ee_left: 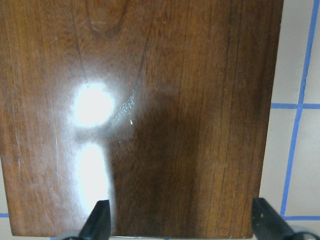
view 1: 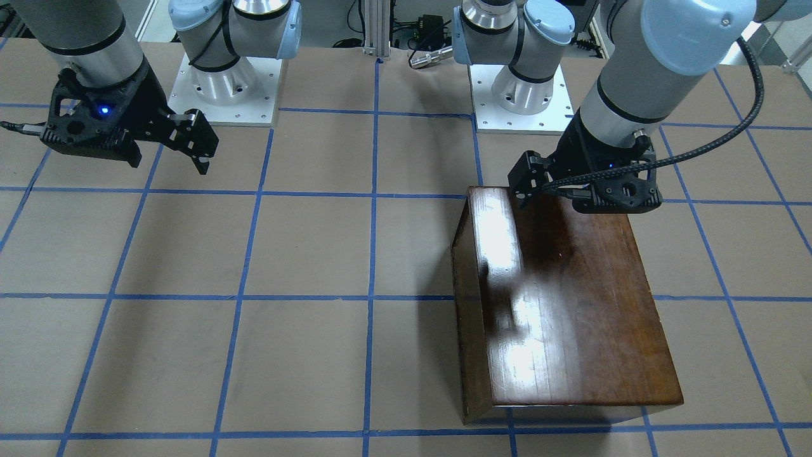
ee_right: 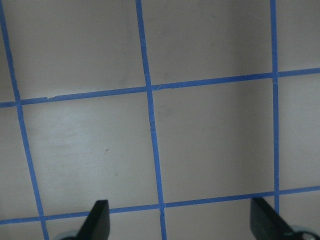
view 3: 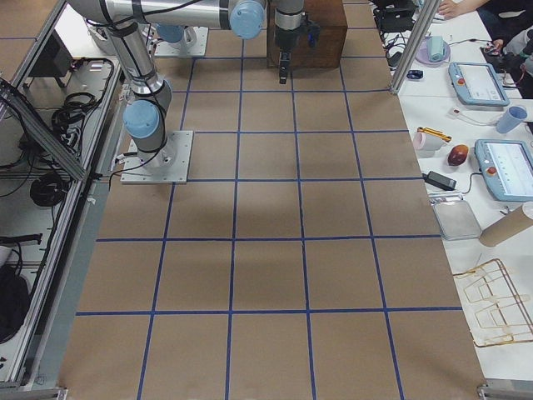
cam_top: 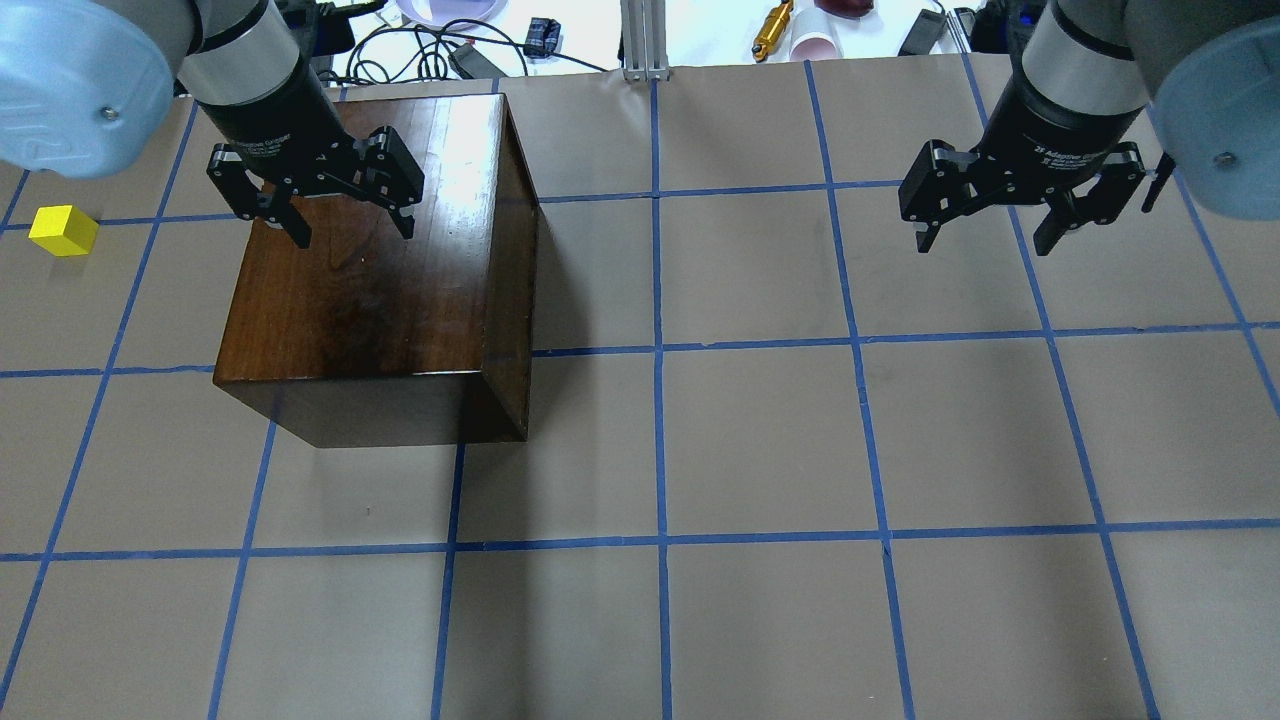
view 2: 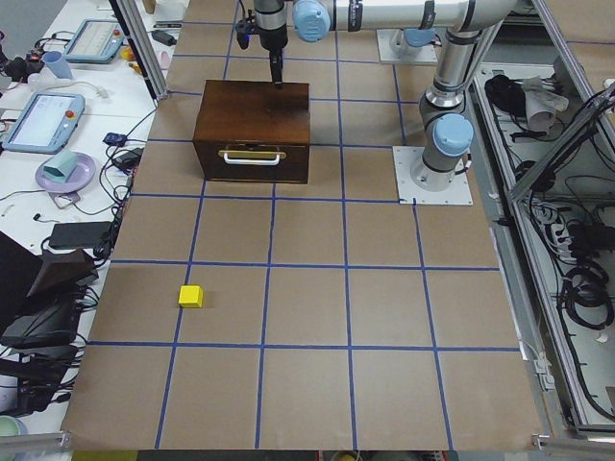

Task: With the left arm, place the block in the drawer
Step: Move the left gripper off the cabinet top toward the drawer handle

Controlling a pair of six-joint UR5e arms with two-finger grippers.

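Note:
The yellow block lies on the table to the left of the dark wooden box; it also shows in the exterior left view. The drawer is shut in the box, its dark front panel and pale handle facing the block. My left gripper is open and empty, hovering above the box's top near its far edge. The left wrist view shows the box top between the open fingers. My right gripper is open and empty above bare table at the far right.
The table is brown paper with a blue tape grid. The arm bases stand at the robot's edge. Cables and small items lie beyond the table's far edge. Tablets and dishes sit on the side bench.

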